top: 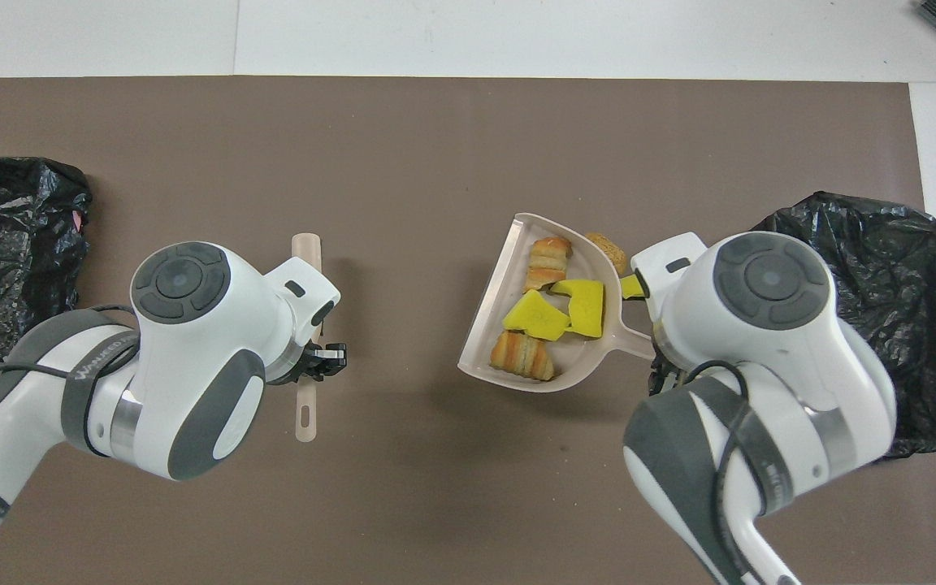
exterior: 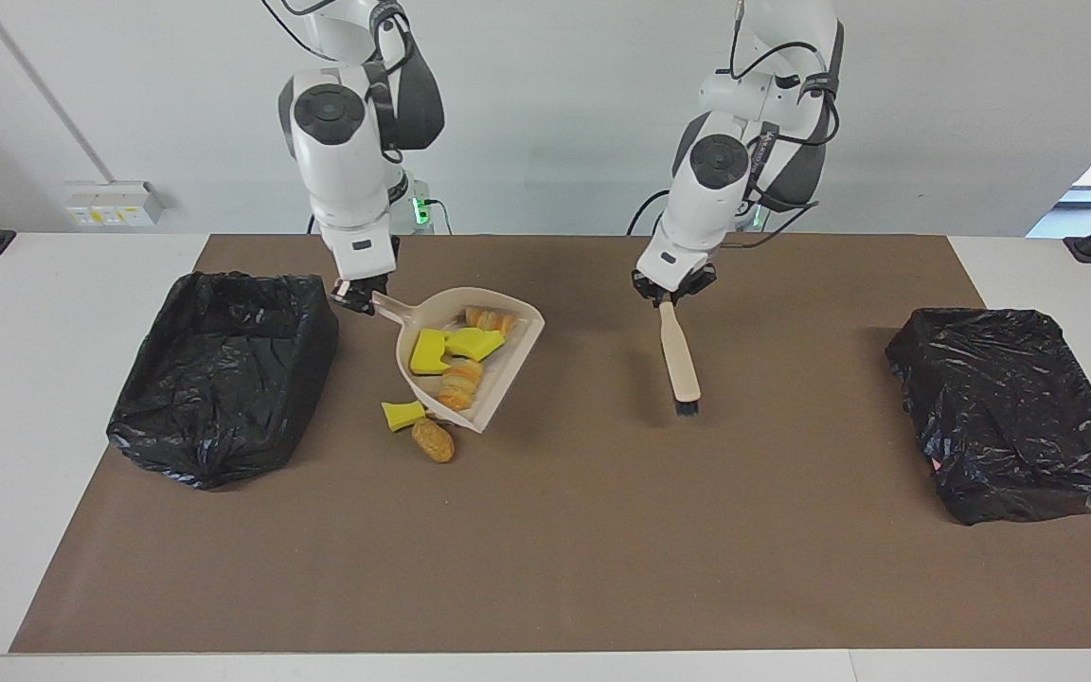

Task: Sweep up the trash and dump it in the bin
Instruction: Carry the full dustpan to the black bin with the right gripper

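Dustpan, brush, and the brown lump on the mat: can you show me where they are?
dustpan (exterior: 519,343), facing view, bare tray wall.
brush (exterior: 678,355), facing view, middle of wooden handle.
brown lump (exterior: 433,440), facing view, its middle.

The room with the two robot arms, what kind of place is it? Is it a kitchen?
Probably not a kitchen: it looks like a robot test lab. Two white arms stand at a table covered by a brown mat, with bare walls, and the dustpan, brush and bag-lined bins look like practice props.
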